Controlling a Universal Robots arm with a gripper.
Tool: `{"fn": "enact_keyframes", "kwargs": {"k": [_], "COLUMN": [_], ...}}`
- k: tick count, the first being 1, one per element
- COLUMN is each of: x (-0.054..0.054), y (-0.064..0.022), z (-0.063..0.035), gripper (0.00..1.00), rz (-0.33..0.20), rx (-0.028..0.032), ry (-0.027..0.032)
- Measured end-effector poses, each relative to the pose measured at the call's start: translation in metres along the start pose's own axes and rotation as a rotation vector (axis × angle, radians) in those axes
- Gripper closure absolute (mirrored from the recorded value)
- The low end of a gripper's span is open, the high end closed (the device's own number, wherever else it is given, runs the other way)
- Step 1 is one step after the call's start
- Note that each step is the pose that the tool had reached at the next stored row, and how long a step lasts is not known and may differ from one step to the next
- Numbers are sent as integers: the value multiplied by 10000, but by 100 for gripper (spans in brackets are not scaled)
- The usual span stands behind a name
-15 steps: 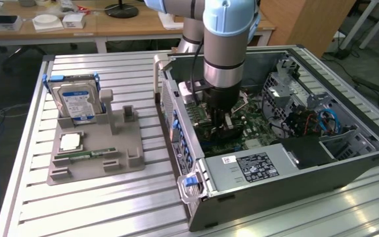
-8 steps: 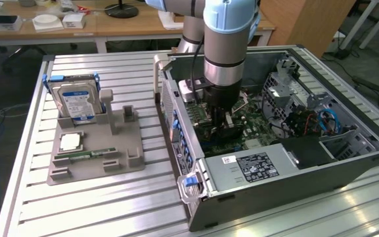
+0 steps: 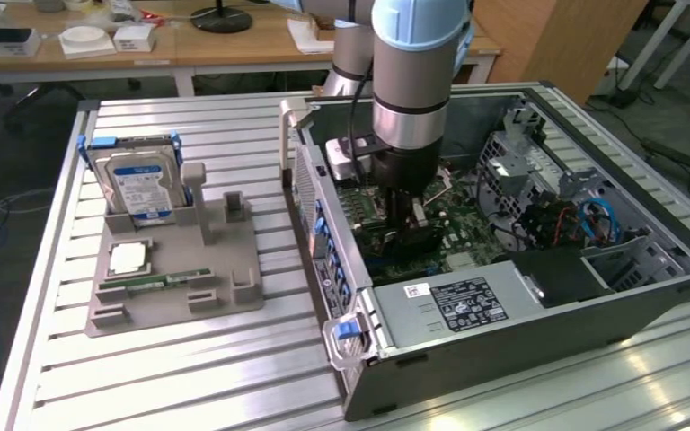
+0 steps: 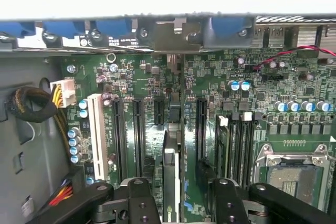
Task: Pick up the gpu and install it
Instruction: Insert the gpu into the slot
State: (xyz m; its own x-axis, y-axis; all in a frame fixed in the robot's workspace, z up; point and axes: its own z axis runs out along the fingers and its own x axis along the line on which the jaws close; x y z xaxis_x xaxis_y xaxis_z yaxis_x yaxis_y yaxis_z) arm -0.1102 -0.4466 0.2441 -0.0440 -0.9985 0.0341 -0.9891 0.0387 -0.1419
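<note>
Exterior view, left to right. Slatted metal tabletop (image 3: 177,377) carrying a grey parts tray (image 3: 172,269) at 9 o'clock, with a silver hard drive (image 3: 141,184) upright and a green memory stick (image 3: 154,283) lying flat. At centre-right, an open computer case (image 3: 537,323); wooden desks (image 3: 201,49) stand at 12 o'clock. The arm (image 3: 411,72) descends vertically into the case. Wrist view: the tool's open fingers stand either side of the gpu (image 4: 169,182), above the motherboard (image 4: 220,93) slots.

bright, even light; top overexposed
</note>
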Motion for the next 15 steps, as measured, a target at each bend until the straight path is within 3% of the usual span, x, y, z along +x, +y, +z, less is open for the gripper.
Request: {"fn": "enact_keyframes", "kwargs": {"k": [15], "x": [6], "y": [-26], "z": [-196], "gripper": [55], "rz": [1], "rx": [24], "ry": [-2]}}
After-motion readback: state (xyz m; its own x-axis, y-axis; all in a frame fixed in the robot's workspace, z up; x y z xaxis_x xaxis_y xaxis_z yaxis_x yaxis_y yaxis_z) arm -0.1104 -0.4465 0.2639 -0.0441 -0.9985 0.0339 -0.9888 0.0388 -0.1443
